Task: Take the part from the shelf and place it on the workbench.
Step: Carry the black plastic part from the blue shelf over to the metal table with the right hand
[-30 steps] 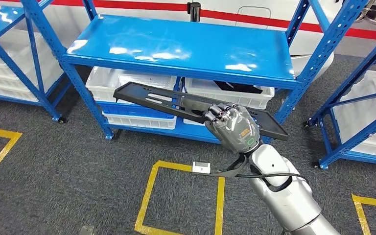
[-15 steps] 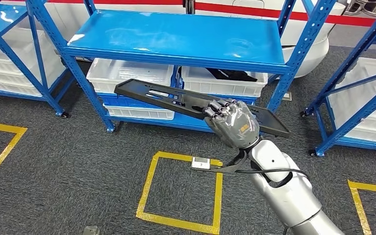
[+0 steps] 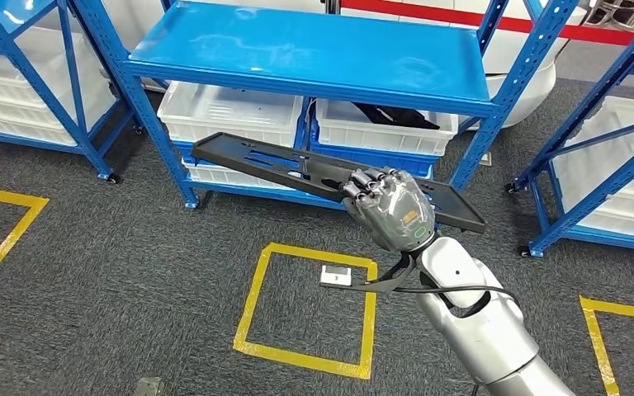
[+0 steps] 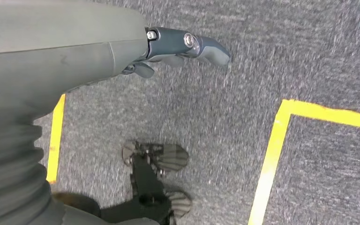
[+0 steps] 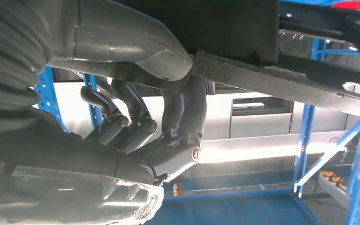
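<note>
You've got the blue shelf (image 3: 305, 62) with white bins (image 3: 231, 115) right behind, yellow floor square (image 3: 307, 305) below. Right hand (image 3: 390, 210) clamps the long black part (image 3: 297, 169), fingers curled over its near edge, held level in the air. Left hand (image 4: 178, 47) hangs over carpet, holding nothing, fingers apart.

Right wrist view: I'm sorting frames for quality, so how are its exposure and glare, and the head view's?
Right wrist view: bright backlight behind, right hand and part in shadow. Head view: evenly lit, white glare patches on the blue shelf.
</note>
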